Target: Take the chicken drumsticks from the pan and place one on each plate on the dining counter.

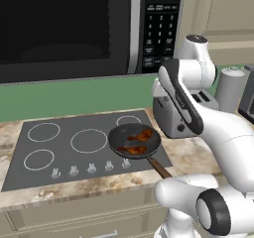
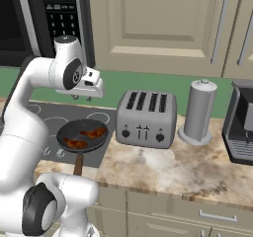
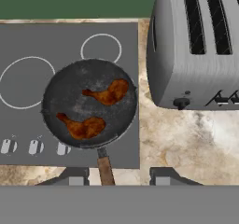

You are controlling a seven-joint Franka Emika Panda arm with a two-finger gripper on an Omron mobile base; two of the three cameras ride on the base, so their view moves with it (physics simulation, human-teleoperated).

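A round black pan (image 3: 70, 101) with a brown wooden handle (image 3: 105, 169) rests on the front right of the cooktop. Two reddish-brown chicken drumsticks lie in it, one toward the back (image 3: 109, 92) and one toward the front (image 3: 84, 126). The base views show the same pan (image 1: 121, 138) (image 2: 74, 130) with both drumsticks (image 1: 143, 135) (image 2: 74, 143). My gripper (image 2: 81, 98) hangs well above the pan, pointing down. Its fingertips stand wide apart in the hand view (image 3: 119, 177), open, with nothing between them. The plates and the dining counter are out of view.
A silver toaster (image 2: 146, 117) stands on the marbled counter just right of the pan. Beyond it are a grey cylindrical canister (image 2: 200, 112) and a dark coffee machine (image 2: 242, 127). A microwave (image 1: 64, 29) hangs over the grey cooktop (image 1: 74, 148), and cabinets line the wall.
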